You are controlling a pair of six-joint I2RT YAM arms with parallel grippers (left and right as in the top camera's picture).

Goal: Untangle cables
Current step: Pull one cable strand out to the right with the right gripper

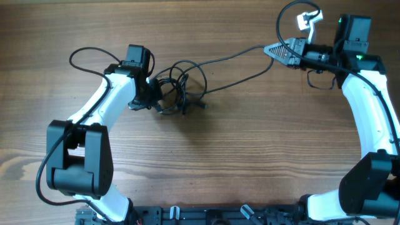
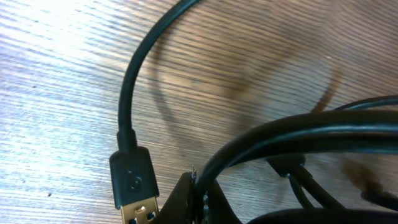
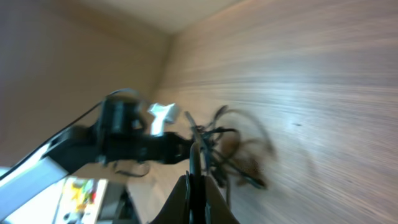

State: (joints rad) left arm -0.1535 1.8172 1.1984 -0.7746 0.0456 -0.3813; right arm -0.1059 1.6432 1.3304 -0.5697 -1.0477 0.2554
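The cables form a knotted black bundle (image 1: 177, 92) at the table's middle left, with two long strands (image 1: 240, 55) running right. My left gripper (image 1: 154, 95) is shut on the bundle's left side; in the left wrist view the thick strands (image 2: 298, 134) pass between its fingers (image 2: 198, 199), and a USB plug (image 2: 132, 186) lies beside them. My right gripper (image 1: 272, 50) is shut on a strand's bend at the upper right, held above the table; the right wrist view shows the strand (image 3: 194, 155) clamped between the fingers (image 3: 196, 186) and the blurred bundle (image 3: 233, 152) beyond.
The table (image 1: 250, 150) is wood. The left arm's thick wire (image 1: 84, 56) loops at the upper left; the right arm's wire (image 1: 294, 9) and a white connector (image 1: 307, 20) sit at the upper right. A rack (image 1: 206, 215) runs along the front edge.
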